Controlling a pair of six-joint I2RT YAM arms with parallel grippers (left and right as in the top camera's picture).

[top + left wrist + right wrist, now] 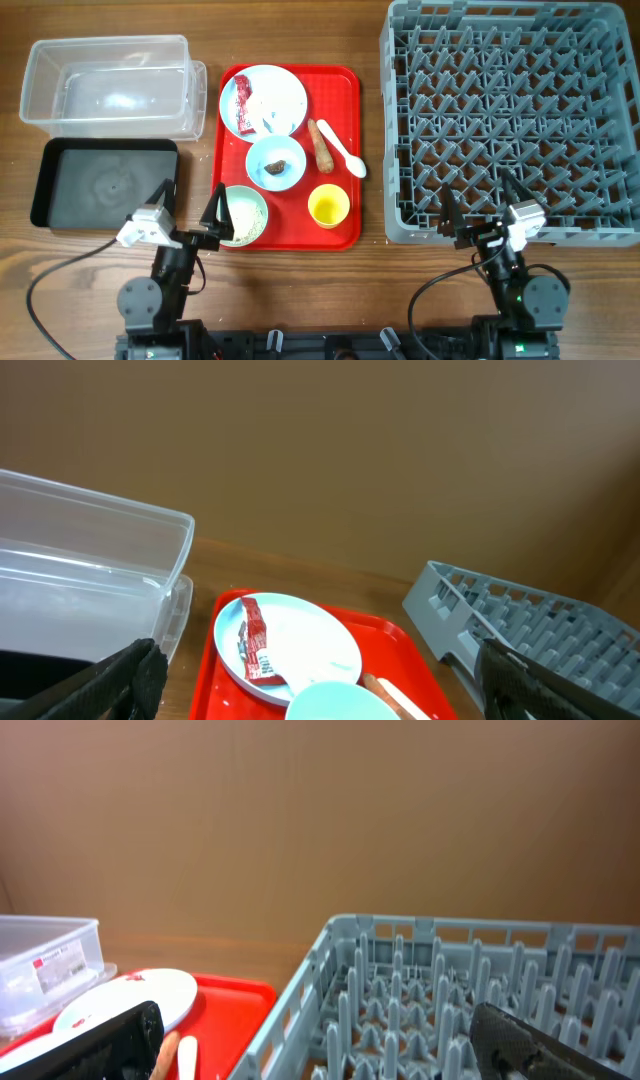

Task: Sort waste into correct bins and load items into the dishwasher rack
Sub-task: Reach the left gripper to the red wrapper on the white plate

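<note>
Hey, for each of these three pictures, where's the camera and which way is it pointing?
Overhead: above the table, looking straight down at red tray, rack, clear tub, black tray; left claw and right claw at bottom edge.
Left wrist: on left arm, facing far wall over plate and wrapper; left fingers in bottom corners.
Right wrist: on right arm, facing that wall across the rack; right fingers in bottom corners.
Shared: both wrist views show plate, red tray, rack.

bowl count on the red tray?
2. Light blue bowl at the middle of the red tray, dark scrap inside; pale green bowl at its near-left corner, rice inside. None appears hidden.
</note>
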